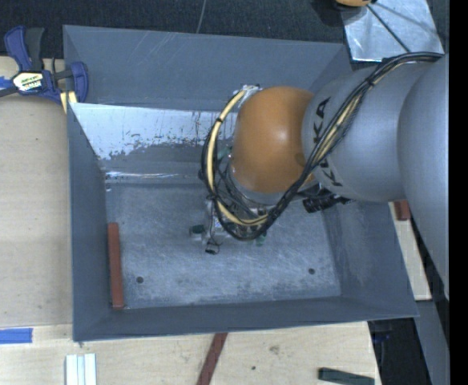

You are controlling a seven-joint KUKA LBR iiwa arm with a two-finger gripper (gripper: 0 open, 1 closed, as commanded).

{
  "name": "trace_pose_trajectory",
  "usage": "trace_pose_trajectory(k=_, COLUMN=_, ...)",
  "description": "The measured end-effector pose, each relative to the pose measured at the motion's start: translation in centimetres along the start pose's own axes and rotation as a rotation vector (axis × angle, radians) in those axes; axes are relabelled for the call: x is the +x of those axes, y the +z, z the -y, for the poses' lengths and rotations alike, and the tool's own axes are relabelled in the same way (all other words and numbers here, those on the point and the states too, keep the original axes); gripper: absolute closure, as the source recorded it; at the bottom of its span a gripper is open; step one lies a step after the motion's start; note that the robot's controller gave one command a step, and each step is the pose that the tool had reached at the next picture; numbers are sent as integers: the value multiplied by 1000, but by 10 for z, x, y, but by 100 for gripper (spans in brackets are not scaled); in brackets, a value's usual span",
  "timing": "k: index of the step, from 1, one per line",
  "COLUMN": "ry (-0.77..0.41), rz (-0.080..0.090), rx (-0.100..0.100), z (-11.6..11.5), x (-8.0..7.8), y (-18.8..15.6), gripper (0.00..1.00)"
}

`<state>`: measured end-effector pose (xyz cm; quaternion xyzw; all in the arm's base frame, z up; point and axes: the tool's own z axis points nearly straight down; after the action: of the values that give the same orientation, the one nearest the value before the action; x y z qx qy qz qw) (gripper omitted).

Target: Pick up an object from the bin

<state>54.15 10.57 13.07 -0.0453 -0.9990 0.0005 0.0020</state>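
Note:
My gripper (209,237) is low over the middle of the bin floor, its tip just left of the orange cover and the cable loops that hide most of it. I see nothing held at its tip. A thin reddish-brown bar (115,265) lies lengthwise along the foot of the bin's left wall, well to the left of the gripper.
The arm comes in from the right and covers the right half of the bin. The grey bin floor shows bare to the left of and in front of the gripper, with sloping walls all round.

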Motion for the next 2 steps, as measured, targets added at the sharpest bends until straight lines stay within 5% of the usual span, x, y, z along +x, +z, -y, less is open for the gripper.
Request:
trace_pose_trajectory(k=1, ry=6, rz=15, rx=-5, z=-1, x=-30, y=-19, gripper=100)
trace_pose_trajectory(k=2, ry=-3, rz=-1, rx=0, z=3, x=-17, y=-63, gripper=100)
